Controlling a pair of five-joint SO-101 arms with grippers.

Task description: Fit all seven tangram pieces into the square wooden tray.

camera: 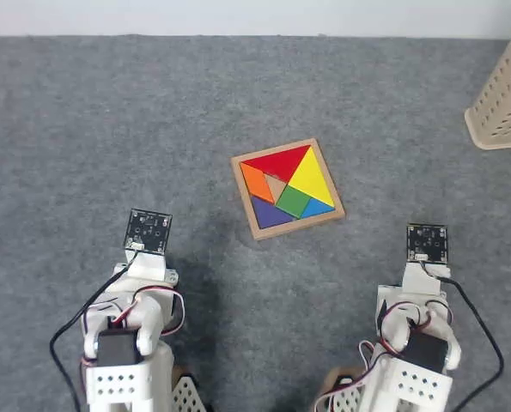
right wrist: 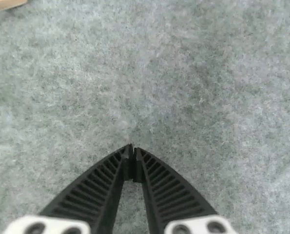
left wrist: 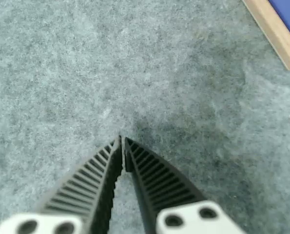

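The left gripper [left wrist: 121, 141] hangs over bare felt [camera: 83, 129] at the near side of the table, jaws pressed together on nothing. The tray [camera: 271, 149] sits askew on the felt, between the two arms and farther out than either. In it lie the red [camera: 281, 161], orange [camera: 257, 182], tan [camera: 276, 187], purple [camera: 270, 212], green [camera: 294, 201], yellow [camera: 311, 178] and blue [camera: 317, 207] pieces, flat and edge to edge; they fill the square with no gap I can make out. The right gripper [right wrist: 133, 148] also hangs over felt, jaws closed and empty, well apart from the tray. A basket [camera: 504, 94] stands at the far right edge.

By my count all seven are in, so the fitting looks done and the arms seem to be at rest. The next move calls for little: check that each piece sits flush, the tan one being hard to tell from the wood; a proud corner would want a gentle press from above with closed tips.
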